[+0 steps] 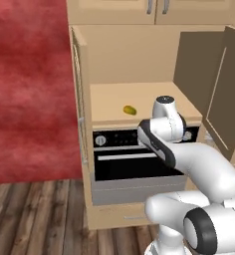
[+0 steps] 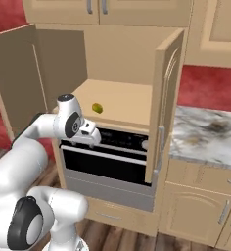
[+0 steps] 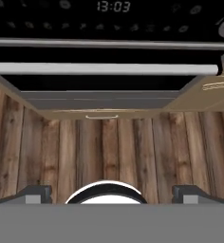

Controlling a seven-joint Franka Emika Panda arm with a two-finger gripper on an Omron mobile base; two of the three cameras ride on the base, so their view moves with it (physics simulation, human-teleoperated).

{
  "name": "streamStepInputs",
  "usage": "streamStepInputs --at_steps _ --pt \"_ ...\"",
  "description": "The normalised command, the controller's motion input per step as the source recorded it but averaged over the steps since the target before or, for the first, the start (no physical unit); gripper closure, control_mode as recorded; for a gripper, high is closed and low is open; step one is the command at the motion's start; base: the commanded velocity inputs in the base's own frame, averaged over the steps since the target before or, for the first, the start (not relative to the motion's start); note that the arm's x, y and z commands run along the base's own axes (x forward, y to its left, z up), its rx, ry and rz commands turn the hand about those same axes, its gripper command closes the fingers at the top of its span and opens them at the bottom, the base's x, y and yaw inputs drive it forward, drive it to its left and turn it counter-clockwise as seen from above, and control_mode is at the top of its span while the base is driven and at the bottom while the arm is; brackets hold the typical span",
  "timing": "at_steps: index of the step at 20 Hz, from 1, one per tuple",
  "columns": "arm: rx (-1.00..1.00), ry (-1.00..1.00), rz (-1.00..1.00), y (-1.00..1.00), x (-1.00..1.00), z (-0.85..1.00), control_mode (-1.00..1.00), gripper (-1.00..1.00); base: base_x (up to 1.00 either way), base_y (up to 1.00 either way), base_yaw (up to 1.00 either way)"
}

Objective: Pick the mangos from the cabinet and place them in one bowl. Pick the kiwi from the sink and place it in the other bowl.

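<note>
The tan cabinet (image 1: 139, 60) (image 2: 122, 54) stands with both doors swung open. One small yellow-green mango (image 1: 130, 110) (image 2: 97, 108) lies on the cabinet's plain shelf, towards the front left. My gripper (image 3: 112, 194) is open, with its fingertips (image 3: 36, 193) far apart and nothing between them. The hand (image 2: 89, 133) hangs below the shelf's front edge, in front of the oven, and looks down at the floor. The mango is above and behind the hand. The second mango, the kiwi, the sink and both bowls are out of view.
A black built-in oven (image 1: 124, 162) (image 3: 109, 19) with a steel bar handle sits under the shelf. The open cabinet doors (image 1: 223, 89) (image 2: 164, 103) jut out on both sides. A marble counter (image 2: 205, 132) runs to the right. Below is a wooden plank floor (image 3: 109, 152).
</note>
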Motion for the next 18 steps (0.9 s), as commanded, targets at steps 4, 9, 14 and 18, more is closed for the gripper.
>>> streamStepInputs --at_steps 4,9,14,18 --pt "0.00 0.00 0.00 0.00 0.00 0.00 1.00 -1.00 0.55 -0.18 0.00" --pt "0.00 0.00 0.00 0.00 0.00 0.00 1.00 -1.00 0.47 -0.09 0.00" --pt "0.00 0.00 0.00 0.00 0.00 0.00 1.00 -1.00 0.47 -0.09 0.00" --pt "0.00 0.00 0.00 0.00 0.00 0.00 1.00 -1.00 0.38 -0.06 0.00"
